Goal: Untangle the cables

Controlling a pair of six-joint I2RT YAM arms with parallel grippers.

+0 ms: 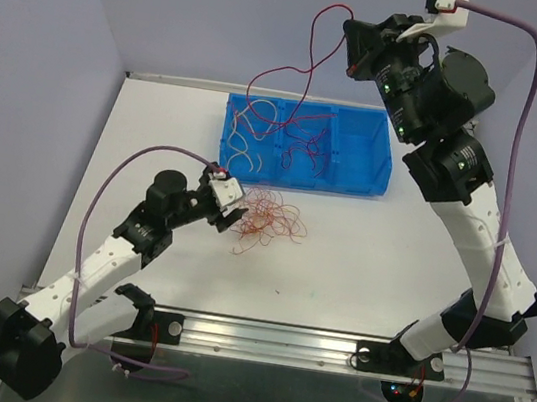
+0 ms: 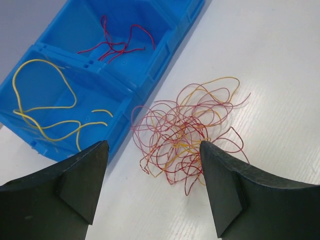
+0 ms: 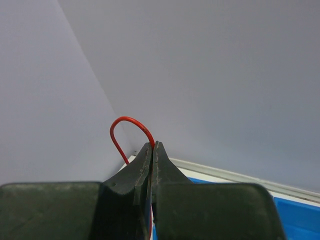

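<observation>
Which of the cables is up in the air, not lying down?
The dark red cable pinched in the shut right gripper, arcing up above it; the others lie in the blue bin or in the tangle on the table.

Bright blue bin [image 1: 365,165] on a plain white table [image 1: 393,250]. Pale yellow cables [image 2: 45,110] colour its left compartment, dark red cables [image 2: 117,45] the next one to the right. On the near side of the bin, a tangle [image 1: 267,223] mixes dark red, orange-pink and a little yellow. A single red cable [image 3: 131,131] stands out against plain lavender-grey walls [image 1: 176,5]. Left arm [image 1: 96,271] and right arm [image 1: 476,232] are white with black joints. Left gripper [image 2: 153,145] and right gripper [image 3: 152,146] are matt black. Purple leads [image 1: 535,89] trail the arms. The near rail [image 1: 278,339] is silver.
</observation>
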